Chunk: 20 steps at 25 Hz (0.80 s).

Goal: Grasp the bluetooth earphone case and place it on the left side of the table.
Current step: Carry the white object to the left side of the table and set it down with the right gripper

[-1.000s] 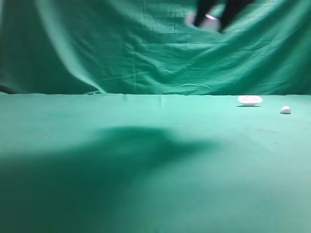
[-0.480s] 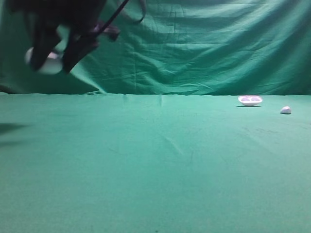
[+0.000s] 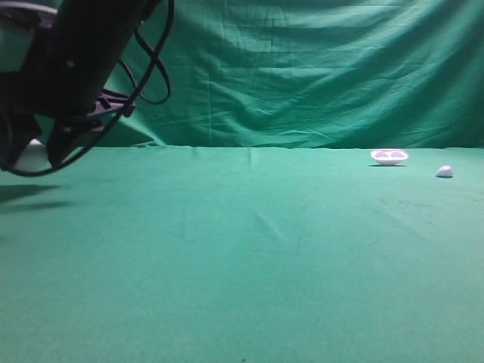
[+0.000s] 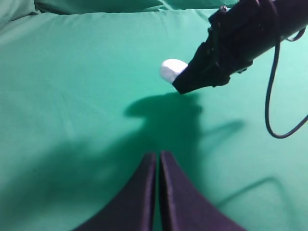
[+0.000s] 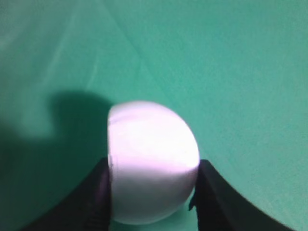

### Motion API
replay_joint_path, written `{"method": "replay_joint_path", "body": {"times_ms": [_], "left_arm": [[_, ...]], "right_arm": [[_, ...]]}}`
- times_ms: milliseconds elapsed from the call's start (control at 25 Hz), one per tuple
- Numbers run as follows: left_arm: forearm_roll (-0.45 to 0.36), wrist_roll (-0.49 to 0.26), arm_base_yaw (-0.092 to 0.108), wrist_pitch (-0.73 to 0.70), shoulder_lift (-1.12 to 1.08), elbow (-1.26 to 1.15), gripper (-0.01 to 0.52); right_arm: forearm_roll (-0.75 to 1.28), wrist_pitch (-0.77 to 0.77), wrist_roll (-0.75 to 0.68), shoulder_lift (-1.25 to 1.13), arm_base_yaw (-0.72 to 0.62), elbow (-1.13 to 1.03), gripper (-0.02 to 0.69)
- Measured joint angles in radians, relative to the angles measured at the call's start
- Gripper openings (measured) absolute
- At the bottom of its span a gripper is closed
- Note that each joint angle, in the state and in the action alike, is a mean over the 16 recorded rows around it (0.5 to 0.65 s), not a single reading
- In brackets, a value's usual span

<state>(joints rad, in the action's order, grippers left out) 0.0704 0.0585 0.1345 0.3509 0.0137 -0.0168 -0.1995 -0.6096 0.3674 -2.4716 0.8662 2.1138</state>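
While my right arm reaches across to the far left of the exterior view, its right gripper [image 5: 151, 185] has the bluetooth earphone case [image 5: 151, 161] sitting between its two dark fingers [image 5: 98, 192], one flanking each side of the rounded white shell. From the wrist camera I cannot tell whether those fingers press the case or have just parted from it; they sit right at its sides. From the exterior view only a sliver of the case [image 3: 32, 155] shows past the arm's dark housing and looping cable, low over the left side of the table [image 3: 249, 249], with a shadow on the cloth just beneath. My left wrist view shows the same case [image 4: 172, 70] poking out from the tip of the right arm, above its own shadow; whether it touches the cloth I cannot tell. My left gripper [image 4: 158, 159] has its fingers pressed together with nothing between them. Far right sit a small white dish [image 3: 389, 156] and a tiny white blob [image 3: 444, 172], apart from each other.
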Motion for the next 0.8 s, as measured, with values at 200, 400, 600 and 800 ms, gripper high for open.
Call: {"method": "replay_joint_path", "body": {"times_ms": [200, 400, 600, 800], "left_arm": [[0.0, 0.0, 0.0, 0.0, 0.0, 0.0, 0.0], [0.0, 0.0, 0.0, 0.0, 0.0, 0.0, 0.0], [0.0, 0.0, 0.0, 0.0, 0.0, 0.0, 0.0], [0.0, 0.0, 0.0, 0.0, 0.0, 0.0, 0.0]], "right_arm": [[0.006, -0.07, -0.011, 0.052, -0.003, 0.0, 0.522], [0.033, -0.23, -0.059, 0.155, -0.01, 0.0, 0.433], [0.079, -0.423, -0.149, 0.295, -0.031, -0.001, 0.243], [0.129, -0.574, -0.254, 0.45, -0.065, -0.018, 0.062]]}}
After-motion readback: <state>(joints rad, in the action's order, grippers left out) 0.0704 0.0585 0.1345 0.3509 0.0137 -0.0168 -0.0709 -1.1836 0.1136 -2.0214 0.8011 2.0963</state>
